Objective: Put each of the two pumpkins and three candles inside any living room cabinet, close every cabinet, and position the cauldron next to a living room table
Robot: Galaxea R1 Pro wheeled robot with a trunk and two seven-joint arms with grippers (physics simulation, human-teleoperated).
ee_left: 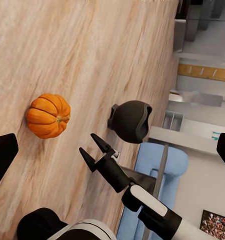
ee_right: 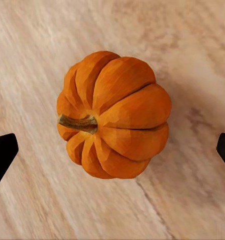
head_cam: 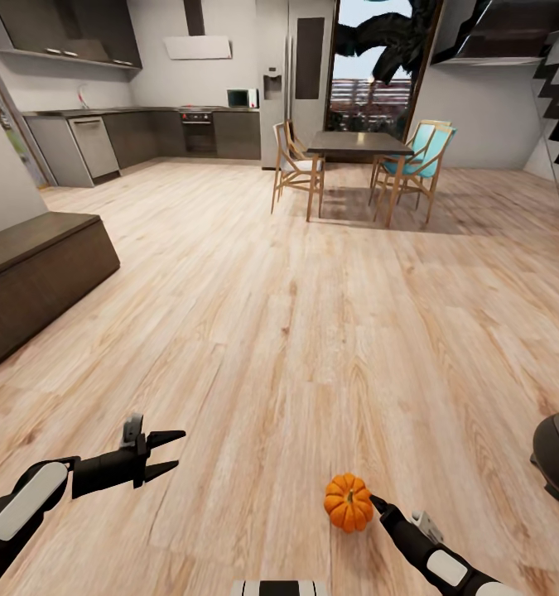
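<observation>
A: What does the head view give you?

B: A pumpkin (head_cam: 349, 502) lies on the wood floor (head_cam: 312, 331) near the bottom edge, and the right gripper (head_cam: 377, 502) sits just beside it on the right, fingertips at its flank. The left gripper (head_cam: 168, 452) hovers over bare boards well to the left, fingers parted with nothing between them. The cauldron (head_cam: 558, 458) cuts in at the right edge. A low dark-brown cabinet (head_cam: 39, 277) runs along the left wall; a dining table (head_cam: 358, 146) with chairs stands farther back before the kitchen.

A: And the left wrist view?

B: The same pumpkin (ee_left: 48, 115) lies on the floor, with the right gripper (ee_left: 95, 148) close by, its two fingers spread and holding nothing. The black cauldron (ee_left: 131, 121) rests on the floor beyond it.

A: The right wrist view?

B: The pumpkin (ee_right: 114, 114) sits upright, brown stem on top. Dark fingertips (ee_right: 2, 155) show at both edges, wide apart, clear of the pumpkin; whether they touch it lower down, I cannot tell.
</observation>
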